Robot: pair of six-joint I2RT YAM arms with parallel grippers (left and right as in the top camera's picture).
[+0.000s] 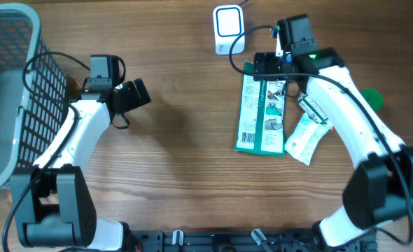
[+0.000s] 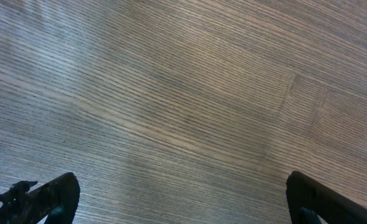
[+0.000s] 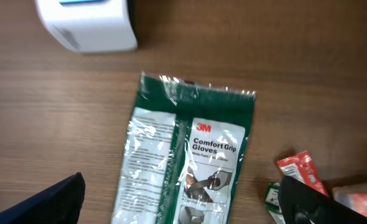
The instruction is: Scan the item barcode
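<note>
A green and white glove package (image 1: 262,112) lies flat on the wooden table, its barcode at the near end in the overhead view. The white scanner box (image 1: 228,29) with a blue-framed window stands just beyond it. My right gripper (image 1: 269,66) hovers over the package's far end, open. In the right wrist view the package (image 3: 190,155) lies between the spread fingers of the right gripper (image 3: 183,205), with the scanner (image 3: 87,25) at the top left. My left gripper (image 1: 138,93) is open over bare wood; the left wrist view shows only the left gripper (image 2: 183,199) and table.
A small white and green pouch (image 1: 306,136) lies right of the package, partly under my right arm. A red packet (image 3: 301,171) shows by the right finger. A green object (image 1: 372,98) sits at the far right. A grey mesh basket (image 1: 10,91) stands at the left edge.
</note>
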